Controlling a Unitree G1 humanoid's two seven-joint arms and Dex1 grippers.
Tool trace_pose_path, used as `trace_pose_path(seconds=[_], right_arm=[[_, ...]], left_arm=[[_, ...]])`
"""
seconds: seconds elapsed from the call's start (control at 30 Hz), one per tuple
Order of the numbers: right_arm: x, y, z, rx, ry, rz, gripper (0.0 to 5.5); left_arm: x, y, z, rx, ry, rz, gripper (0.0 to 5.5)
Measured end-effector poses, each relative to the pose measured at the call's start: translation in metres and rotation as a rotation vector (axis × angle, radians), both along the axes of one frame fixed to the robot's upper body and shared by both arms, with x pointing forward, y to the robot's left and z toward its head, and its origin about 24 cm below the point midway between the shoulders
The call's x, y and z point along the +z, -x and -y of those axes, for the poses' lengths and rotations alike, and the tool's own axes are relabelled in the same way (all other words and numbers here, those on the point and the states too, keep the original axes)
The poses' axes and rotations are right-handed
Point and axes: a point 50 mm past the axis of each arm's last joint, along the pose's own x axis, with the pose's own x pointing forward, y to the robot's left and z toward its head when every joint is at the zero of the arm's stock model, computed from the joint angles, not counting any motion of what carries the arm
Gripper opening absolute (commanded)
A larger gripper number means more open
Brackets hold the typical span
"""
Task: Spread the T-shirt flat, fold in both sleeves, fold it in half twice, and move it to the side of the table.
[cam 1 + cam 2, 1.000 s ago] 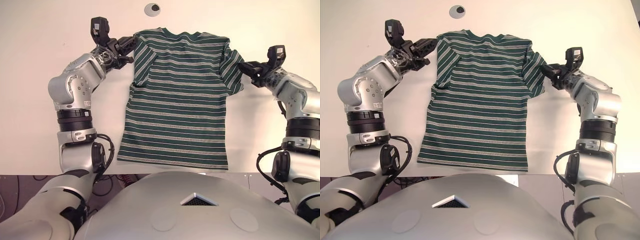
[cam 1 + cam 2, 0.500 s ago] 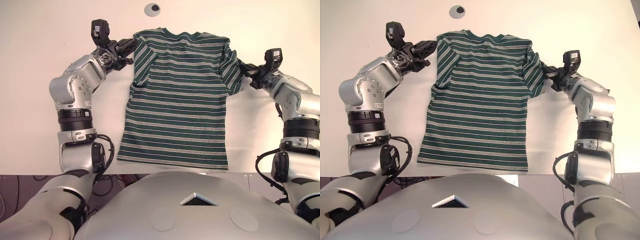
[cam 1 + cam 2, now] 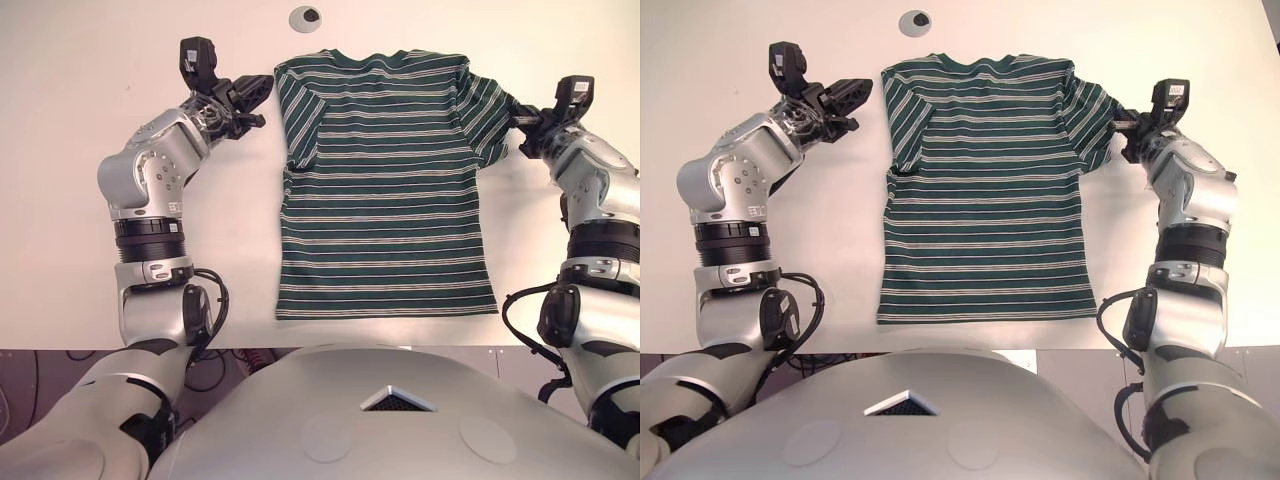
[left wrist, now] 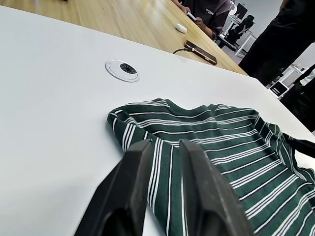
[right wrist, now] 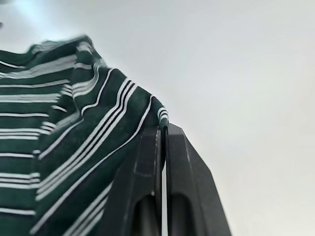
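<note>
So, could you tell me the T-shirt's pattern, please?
The T-shirt is dark green with white stripes; left eye view.

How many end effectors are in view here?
2. The left end effector sits open beside the T-shirt, apart from it; the right end effector is shut on the right sleeve.

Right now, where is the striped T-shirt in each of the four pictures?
Left eye view: T-shirt, mid-table.
Right eye view: mid-table too.
Left wrist view: just beyond the left end effector.
Right wrist view: its sleeve pinched in the right end effector.
Shared landmark: white table.
</note>
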Motion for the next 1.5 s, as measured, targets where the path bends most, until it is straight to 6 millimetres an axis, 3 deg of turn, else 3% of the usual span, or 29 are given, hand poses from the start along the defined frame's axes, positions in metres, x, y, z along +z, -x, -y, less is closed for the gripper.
trace_pose_path(seconds=[0.13,0.27,0.33,0.4,0.5,0.6,0.7,0.77,0.83,0.93,1.1,1.23,1.37,1.5], right_arm=[[0.024,-0.008,-0.027,0.116,0.005,0.056,0.01],[0.023,-0.007,-0.067,0.256,-0.031,0.010,0.01],[0.015,-0.006,-0.084,0.294,-0.039,-0.021,0.01],[0.003,-0.006,-0.101,0.306,-0.054,-0.056,0.34],[-0.009,-0.005,-0.107,0.292,-0.062,-0.091,0.85],[-0.008,-0.005,-0.107,0.302,-0.063,-0.089,1.42],[0.011,0.001,-0.120,0.432,-0.149,-0.031,1.91],[0.028,0.012,-0.125,0.543,-0.187,0.027,1.91],[0.045,0.022,-0.115,0.619,-0.149,0.076,1.91],[0.063,0.041,-0.081,0.714,0.059,0.134,1.95],[0.059,0.064,-0.029,0.908,0.492,0.153,1.95],[0.041,0.096,0.001,1.150,0.634,0.078,1.95],[0.022,0.130,0.002,1.359,0.645,0.068,1.95],[0.010,0.155,0.004,1.503,0.675,0.072,1.95]], left_arm=[[0.000,0.000,0.001,-0.001,-0.003,0.000,1.00],[-0.002,0.000,0.001,0.000,-0.002,-0.005,1.00],[-0.002,0.000,0.001,0.001,-0.001,-0.007,1.00],[-0.003,-0.001,0.003,-0.002,0.000,-0.006,1.00],[-0.003,-0.001,0.004,-0.004,-0.001,-0.003,1.00],[-0.003,-0.001,0.003,-0.001,-0.006,0.005,1.00],[0.000,-0.001,0.002,-0.002,-0.036,0.048,1.00],[0.004,0.003,0.002,-0.024,-0.089,0.126,1.00],[0.006,0.012,-0.006,-0.051,-0.196,0.200,1.00],[0.005,0.040,-0.023,-0.210,-0.509,0.329,1.28],[-0.007,0.091,-0.039,-0.575,-0.823,0.419,1.99],[-0.014,0.122,-0.047,-0.842,-0.911,0.447,2.65],[-0.024,0.145,-0.048,-0.978,-0.914,0.434,2.76],[-0.028,0.166,-0.036,-1.052,-0.866,0.475,2.76]])
